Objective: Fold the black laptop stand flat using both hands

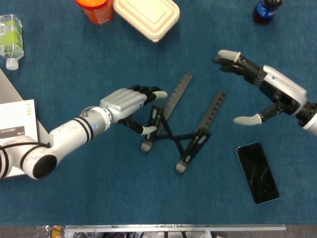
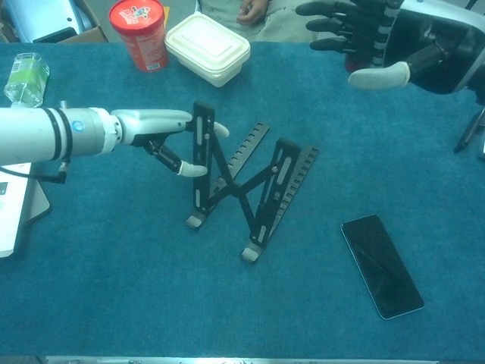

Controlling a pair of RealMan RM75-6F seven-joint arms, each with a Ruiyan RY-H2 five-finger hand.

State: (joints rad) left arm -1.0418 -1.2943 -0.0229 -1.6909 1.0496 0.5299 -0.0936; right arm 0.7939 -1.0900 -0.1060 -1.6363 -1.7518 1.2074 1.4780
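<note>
The black laptop stand [image 1: 171, 135] [image 2: 236, 186] stands on the blue tabletop with its two notched rails lying flat and its crossed struts raised upright. My left hand [image 1: 126, 101] [image 2: 151, 125] reaches in from the left and holds the left upright strut between fingers above and thumb below. My right hand [image 1: 270, 91] [image 2: 402, 42] hovers off to the right of the stand, well apart from it, fingers spread and holding nothing.
A black phone [image 1: 256, 172] [image 2: 381, 265] lies right of the stand. At the back are a cream food box [image 1: 146, 15] [image 2: 206, 47], a red can [image 2: 139, 32], a water bottle [image 1: 10, 39] and a cola bottle [image 1: 265, 10]. A white booklet [image 1: 15, 124] lies at the left edge.
</note>
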